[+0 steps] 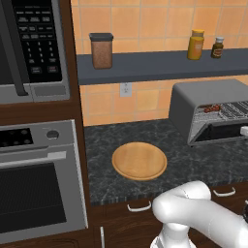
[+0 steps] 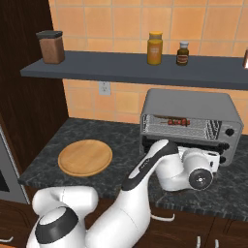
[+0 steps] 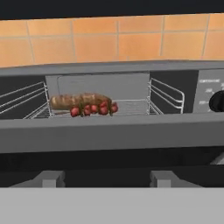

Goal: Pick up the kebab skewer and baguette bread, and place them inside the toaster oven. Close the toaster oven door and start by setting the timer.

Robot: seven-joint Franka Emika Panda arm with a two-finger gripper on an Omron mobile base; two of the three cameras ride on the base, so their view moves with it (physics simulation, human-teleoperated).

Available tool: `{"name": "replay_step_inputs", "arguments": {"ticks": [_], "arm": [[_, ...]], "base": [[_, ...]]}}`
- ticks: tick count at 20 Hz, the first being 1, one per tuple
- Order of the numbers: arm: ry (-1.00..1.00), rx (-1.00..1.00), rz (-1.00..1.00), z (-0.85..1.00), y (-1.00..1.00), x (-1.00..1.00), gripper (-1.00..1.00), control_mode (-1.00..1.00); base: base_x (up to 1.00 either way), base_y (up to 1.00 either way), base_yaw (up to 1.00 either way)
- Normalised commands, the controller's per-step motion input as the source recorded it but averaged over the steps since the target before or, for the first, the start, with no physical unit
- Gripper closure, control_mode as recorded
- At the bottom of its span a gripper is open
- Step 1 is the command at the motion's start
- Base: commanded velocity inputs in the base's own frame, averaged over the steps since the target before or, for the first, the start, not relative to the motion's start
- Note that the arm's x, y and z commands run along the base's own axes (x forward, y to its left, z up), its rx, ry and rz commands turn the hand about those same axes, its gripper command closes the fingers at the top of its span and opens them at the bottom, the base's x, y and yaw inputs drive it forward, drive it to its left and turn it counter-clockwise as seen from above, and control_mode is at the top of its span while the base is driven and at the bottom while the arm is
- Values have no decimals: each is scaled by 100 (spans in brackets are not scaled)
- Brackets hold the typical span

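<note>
Round wooden board: the pale, round wooden cutting board [image 1: 139,161] is sitting bare on the dark speckled counter [image 1: 193,164], left of the oven, which suggests both foods are already off it.
Baguette bread: the short golden-brown loaf [image 3: 74,101] is lying on the wire rack inside the oven, toward the rack's left in the hand view.
Kebab skewer: the thin stick threaded with dark red meat chunks [image 3: 93,109] is resting on the same rack, just in front of the loaf and apparently touching it.
Toaster oven: the boxy grey metal countertop oven with a rounded top [image 2: 193,104] is standing at the right of the counter, its cavity showing open.
Toaster oven door: the grey-framed door [image 3: 109,135] is hanging partly lowered, its upper edge crossing the hand view below the rack.
Progress: loading is looking finished; closing the door and setting the timer are remaining.
Gripper: the arm's hand is reaching in low at the door, but I cannot tell whether its fingers are spread or pressed together.
Hard to make out: the dark timer knob [image 3: 217,101] is being cut off at the right edge, and any contact between hand and door is staying hidden.
</note>
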Motion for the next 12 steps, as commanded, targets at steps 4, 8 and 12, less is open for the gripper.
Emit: {"name": "replay_step_inputs", "arguments": {"ticks": [4, 8, 12], "arm": [[0, 0, 0, -3, 26, 49, -100, -100], [0, 0, 0, -9, 23, 50, -100, -100], [0, 0, 2, -19, 18, 46, -100, -100]], "base": [[0, 0, 0], [0, 0, 0], [0, 0, 0]]}}
